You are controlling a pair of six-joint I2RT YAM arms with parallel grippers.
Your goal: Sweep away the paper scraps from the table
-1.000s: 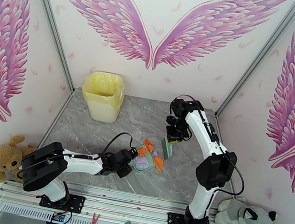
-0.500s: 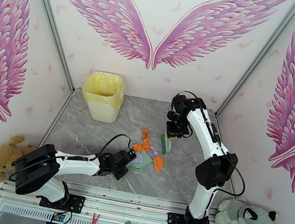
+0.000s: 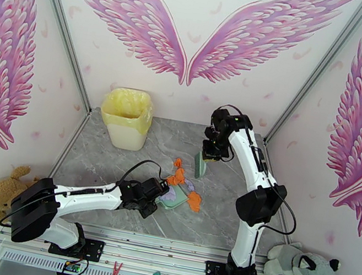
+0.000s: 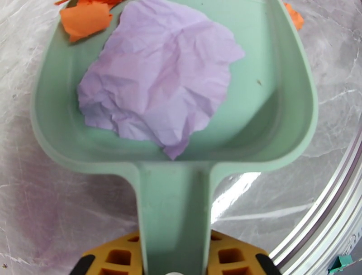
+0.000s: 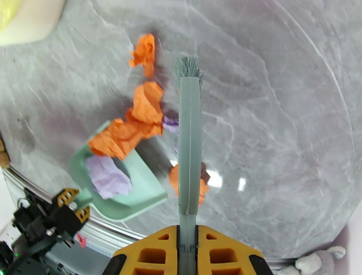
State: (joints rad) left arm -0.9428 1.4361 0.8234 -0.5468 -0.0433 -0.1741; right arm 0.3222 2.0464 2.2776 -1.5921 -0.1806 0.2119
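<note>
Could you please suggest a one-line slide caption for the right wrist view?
Right gripper holds the brush beside orange paper scraps at the dustpan mouth.

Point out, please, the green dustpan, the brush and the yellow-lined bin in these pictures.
dustpan [image 4: 174, 203]: left wrist view, on its handle.
brush [image 5: 189, 135]: right wrist view, on the back of its long green body.
bin [image 3: 125, 135]: top external view, on its front wall.

Left arm, right arm: jaws clamped.
</note>
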